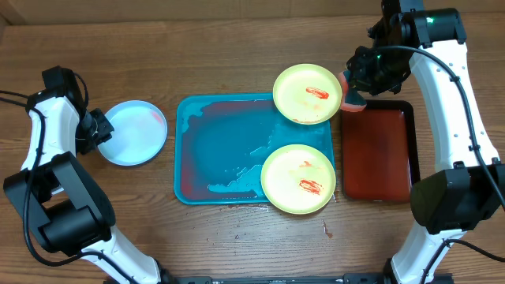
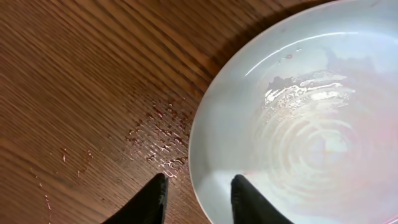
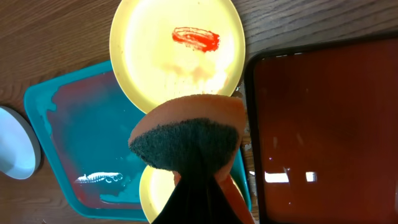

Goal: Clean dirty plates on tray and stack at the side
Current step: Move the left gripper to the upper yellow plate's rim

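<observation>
Left tool [image 2: 200,179] open at white plate [image 1: 134,132] rim, 9 o'clock of tray [image 1: 197,170]; right tool [image 3: 196,193] grips sponge [image 3: 186,134].

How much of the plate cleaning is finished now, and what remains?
Done: one plate, wet and nearly clean, lies on the table left of the tray, with the left gripper open at its rim. In hand: the right gripper holds a sponge near the far plate. Left: the far plate and the near plate, both smeared red, sit on the tray; nothing is stacked.
</observation>
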Controlling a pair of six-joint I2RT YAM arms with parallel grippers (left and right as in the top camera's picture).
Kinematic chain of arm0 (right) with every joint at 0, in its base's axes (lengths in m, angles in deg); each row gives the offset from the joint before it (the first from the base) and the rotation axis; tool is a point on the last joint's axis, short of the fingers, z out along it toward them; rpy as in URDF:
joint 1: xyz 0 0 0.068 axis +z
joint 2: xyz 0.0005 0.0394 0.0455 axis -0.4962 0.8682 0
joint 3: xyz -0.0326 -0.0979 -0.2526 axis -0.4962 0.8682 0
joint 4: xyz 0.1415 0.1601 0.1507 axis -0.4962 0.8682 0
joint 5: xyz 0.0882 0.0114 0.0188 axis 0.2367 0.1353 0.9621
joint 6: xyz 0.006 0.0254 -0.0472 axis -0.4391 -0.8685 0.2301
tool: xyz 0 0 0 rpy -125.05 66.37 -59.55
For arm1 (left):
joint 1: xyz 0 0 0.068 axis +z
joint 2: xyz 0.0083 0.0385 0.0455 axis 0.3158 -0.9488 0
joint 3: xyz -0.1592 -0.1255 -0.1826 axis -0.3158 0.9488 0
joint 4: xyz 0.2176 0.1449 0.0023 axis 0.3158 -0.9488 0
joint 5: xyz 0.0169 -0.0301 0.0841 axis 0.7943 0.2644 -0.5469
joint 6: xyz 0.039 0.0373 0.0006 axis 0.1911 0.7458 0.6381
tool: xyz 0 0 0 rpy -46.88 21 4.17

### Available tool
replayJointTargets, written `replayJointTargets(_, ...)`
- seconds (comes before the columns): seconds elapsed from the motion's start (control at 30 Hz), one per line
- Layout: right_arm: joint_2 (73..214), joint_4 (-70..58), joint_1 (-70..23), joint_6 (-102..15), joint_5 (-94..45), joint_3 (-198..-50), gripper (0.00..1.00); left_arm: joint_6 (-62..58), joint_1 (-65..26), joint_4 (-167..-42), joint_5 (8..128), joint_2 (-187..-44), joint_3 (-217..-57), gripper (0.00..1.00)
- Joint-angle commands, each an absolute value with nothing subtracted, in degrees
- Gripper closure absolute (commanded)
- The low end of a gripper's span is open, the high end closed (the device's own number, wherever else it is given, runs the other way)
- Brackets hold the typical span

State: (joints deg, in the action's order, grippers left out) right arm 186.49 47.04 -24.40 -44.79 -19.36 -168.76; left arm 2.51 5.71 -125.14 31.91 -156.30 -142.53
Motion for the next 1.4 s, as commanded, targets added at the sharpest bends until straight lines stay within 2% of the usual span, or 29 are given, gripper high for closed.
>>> replayJointTargets(0.0, 185.05, 46.95, -24.58, -44.53, -19.73, -169.74, 0.96, 2.18, 5.73, -125.25, 32.13, -156.91, -143.36, 0.65)
replayJointTargets(0.2, 185.05, 46.91, -24.58, -44.55, -19.71, -169.74, 0.96, 4.12, 2.67, -125.86, 40.41, -156.91, -145.81, 0.62)
replayJointTargets(0.33, 185.05, 46.91, -24.58, -44.59, -19.71, -169.74, 0.96, 6.46, -4.98, -126.49, 50.99, -156.91, -150.47, 0.55)
replayJointTargets(0.5, 185.05, 46.91, -24.58, -44.59, -19.71, -169.74, 0.96, 5.87, -18.2, -124.55, 51.23, -156.91, -154.09, 0.45)
replayJointTargets(0.77, 185.05, 46.93, -24.58, -44.57, -19.71, -169.74, 0.96, -6.96, -33.66, -115.65, 49.16, -158.24, -154.88, 0.39)
replayJointTargets(1.03, 185.05, 46.93, -24.58, -44.59, -19.69, -169.74, 0.96, -11.29, -41.44, -108.13, 53.07, -166.35, -156.06, 0.4)
replayJointTargets(1.37, 185.05, 47.76, -24.58, -44.57, -19.71, -169.74, 0.96, -11.18, -44.45, -107.76, 53.75, -170.68, -161.15, 0.42)
